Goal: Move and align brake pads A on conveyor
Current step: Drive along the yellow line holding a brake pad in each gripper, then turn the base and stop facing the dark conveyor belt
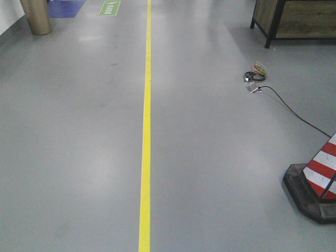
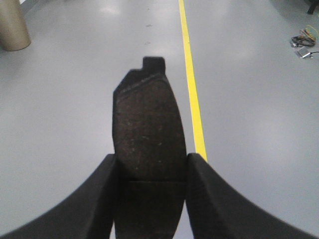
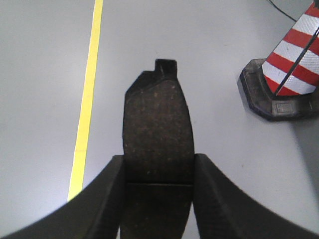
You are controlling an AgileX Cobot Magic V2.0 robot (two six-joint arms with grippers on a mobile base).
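Observation:
In the left wrist view a dark grey-brown brake pad (image 2: 148, 124) with a thin cross groove sticks out forward, held above the grey floor. My left gripper (image 2: 151, 172) is shut on its sides near the groove. The right wrist view shows a second, alike brake pad (image 3: 158, 134) held the same way, my right gripper (image 3: 158, 172) shut on it. Each pad has a small square tab at its far end. The conveyor is out of view in every frame. Neither gripper shows in the front view.
A yellow floor line (image 1: 146, 126) runs straight ahead over grey floor. A red-and-white traffic cone (image 1: 317, 176) stands at the right, with a black cable (image 1: 294, 110) and a small device beyond it. A wooden cabinet (image 1: 294, 18) is far right, a tan pillar (image 1: 35, 16) far left.

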